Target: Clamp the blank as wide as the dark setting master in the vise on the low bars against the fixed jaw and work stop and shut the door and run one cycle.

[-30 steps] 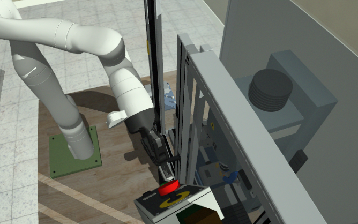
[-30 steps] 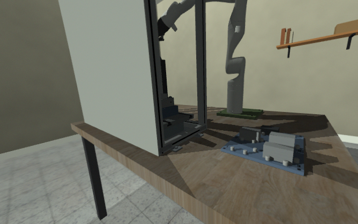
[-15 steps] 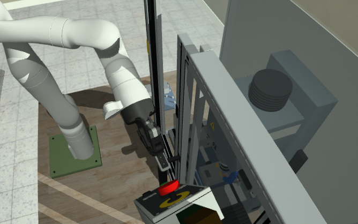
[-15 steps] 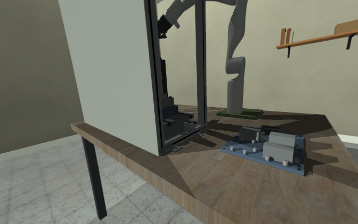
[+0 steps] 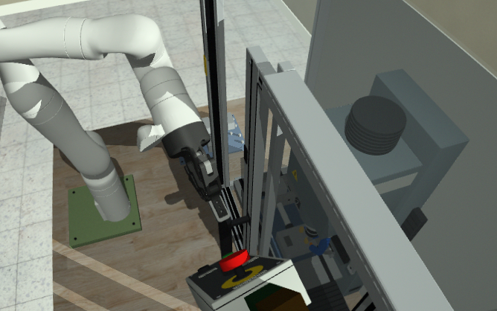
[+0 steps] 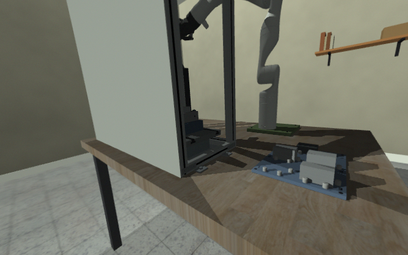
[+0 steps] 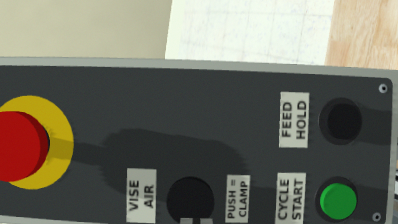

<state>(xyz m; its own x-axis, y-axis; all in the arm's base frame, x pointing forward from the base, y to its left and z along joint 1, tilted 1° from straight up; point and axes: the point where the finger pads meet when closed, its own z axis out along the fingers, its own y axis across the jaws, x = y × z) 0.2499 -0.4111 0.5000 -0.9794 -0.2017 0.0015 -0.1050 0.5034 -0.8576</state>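
My gripper [image 5: 223, 217] [image 7: 196, 221] is shut and empty, its tips above the control panel. In the wrist view the tips overlap the lower edge of the black VISE AIR knob [image 7: 190, 197]; contact or the knob's depth cannot be told. The green CYCLE START button [image 7: 338, 201] is right of it. On the blue plate [image 6: 275, 174] stand two light grey blocks [image 6: 321, 158] [image 6: 317, 172], a dark grey block [image 6: 282, 152] and a blackish one [image 6: 306, 146]; which is the setting master is unclear. The vise [image 6: 195, 134] is partly hidden; a blank, bars and jaws cannot be made out. The door's state is unclear.
A red mushroom button [image 5: 234, 260] [image 7: 17, 146] stands high beside the knob. FEED HOLD [image 7: 341, 121] is above CYCLE START in the wrist view. Guard posts [image 5: 213, 93] [image 6: 229, 76] and a dark handle [image 5: 239, 222] are close to the gripper. The amber lamp is not identifiable.
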